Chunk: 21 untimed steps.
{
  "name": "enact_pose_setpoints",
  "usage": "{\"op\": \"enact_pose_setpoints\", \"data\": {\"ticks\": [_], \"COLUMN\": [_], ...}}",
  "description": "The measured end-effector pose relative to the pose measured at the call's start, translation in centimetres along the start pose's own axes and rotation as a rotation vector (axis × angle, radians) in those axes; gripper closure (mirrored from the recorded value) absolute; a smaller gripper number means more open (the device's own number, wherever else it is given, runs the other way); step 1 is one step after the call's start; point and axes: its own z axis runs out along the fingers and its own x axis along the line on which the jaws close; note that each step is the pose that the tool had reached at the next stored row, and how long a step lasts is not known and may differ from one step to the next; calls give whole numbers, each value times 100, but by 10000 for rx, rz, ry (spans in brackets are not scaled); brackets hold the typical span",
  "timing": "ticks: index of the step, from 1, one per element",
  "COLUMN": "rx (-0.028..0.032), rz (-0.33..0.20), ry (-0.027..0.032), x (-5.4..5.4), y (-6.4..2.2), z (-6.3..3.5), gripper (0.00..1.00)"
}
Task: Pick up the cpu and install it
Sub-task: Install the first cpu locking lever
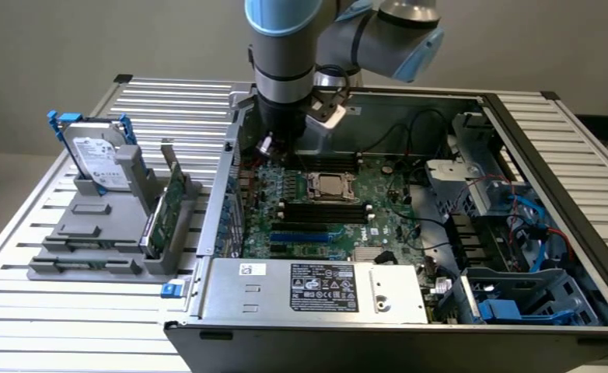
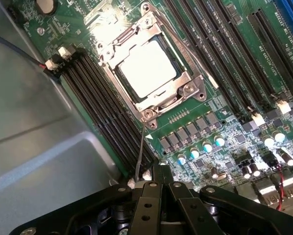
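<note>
**CPU seated in its socket, gripper pressed together above the board**

A slatted metal table [image 1: 65, 311] carries an open computer case [image 1: 408, 311] in the centre and right of the exterior frame, with a plain pale wall behind. At the left of that frame a grey holder [image 1: 102, 233] keeps a white-labelled hard drive [image 1: 99, 159] with blue bracket upright and a green circuit card [image 1: 169, 206] on edge.

The cpu [image 1: 331, 186] is a small flat square with a pale silvery top. It lies inside the metal socket frame [image 2: 151, 73] on the green motherboard [image 1: 315, 225], in the upper middle of the case; in the wrist view the cpu [image 2: 145, 67] sits brightly lit in the upper centre of the frame.

The arm [image 1: 283, 47] comes down from the top of the exterior frame to the board's upper left part. The wrist view shows the gripper [image 2: 158, 188] at the lower centre, its black fingers [image 2: 149, 198] drawn together and holding nothing, over the capacitors [image 2: 200, 149] and clear of the socket. That view also shows black memory slots [image 2: 105, 115] on both sides of the socket and a thin wire lever [image 2: 140, 152] running from the socket toward the fingers.
</note>
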Motion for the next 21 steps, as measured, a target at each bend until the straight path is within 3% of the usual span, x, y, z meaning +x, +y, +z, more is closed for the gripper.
{"op": "enact_pose_setpoints", "data": {"ticks": [2, 3, 8, 10, 13, 17, 21], "rx": [5, 36, 281, 295, 269, 226, 248], "rz": [171, 232, 582, 763, 975, 1153, 1252], "ry": [88, 150, 651, 765, 844, 882, 970], "x": [-1, -3, -10, -10, -10, -1, 23], "y": [-2, -5, -15, -15, -14, 1, 35], "z": [0, 0, -1, -1, -2, -2, -2], "gripper": [89, 89, 89, 89, 89, 89, 89]}}
